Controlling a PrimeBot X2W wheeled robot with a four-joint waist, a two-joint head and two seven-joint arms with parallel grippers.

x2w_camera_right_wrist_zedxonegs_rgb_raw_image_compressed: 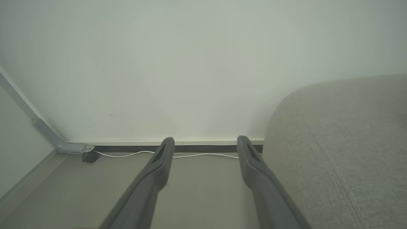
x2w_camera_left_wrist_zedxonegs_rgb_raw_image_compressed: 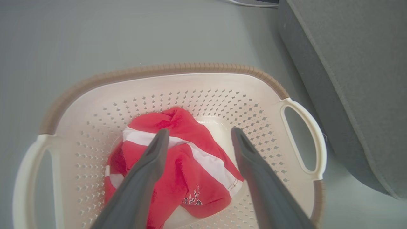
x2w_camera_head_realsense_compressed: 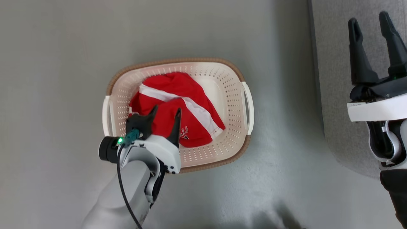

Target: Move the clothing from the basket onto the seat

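The cream perforated basket [x2w_camera_head_realsense_compressed: 229,79] with a brown rim stands on the grey floor, and red clothing [x2w_camera_head_realsense_compressed: 178,105] with white stripes lies bunched inside it. My left gripper [x2w_camera_head_realsense_compressed: 167,111] hangs open over the basket's near left part, fingers spread above the clothing [x2w_camera_left_wrist_zedxonegs_rgb_raw_image_compressed: 187,165] and not touching it. The basket wall [x2w_camera_left_wrist_zedxonegs_rgb_raw_image_compressed: 222,98] curves behind them. The grey seat [x2w_camera_head_realsense_compressed: 334,95] lies to the right of the basket. My right gripper [x2w_camera_head_realsense_compressed: 369,19] is open and empty, held high over the seat's edge. In the right wrist view its fingers [x2w_camera_right_wrist_zedxonegs_rgb_raw_image_compressed: 159,168] point at the wall beside the seat [x2w_camera_right_wrist_zedxonegs_rgb_raw_image_compressed: 343,143].
A white wall with a skirting board [x2w_camera_right_wrist_zedxonegs_rgb_raw_image_compressed: 165,141] runs behind the floor. A white cable [x2w_camera_right_wrist_zedxonegs_rgb_raw_image_compressed: 127,155] lies along it, next to a grey metal leg with a small caster [x2w_camera_right_wrist_zedxonegs_rgb_raw_image_compressed: 90,156]. The basket stands close to the seat's side [x2w_camera_left_wrist_zedxonegs_rgb_raw_image_compressed: 318,79].
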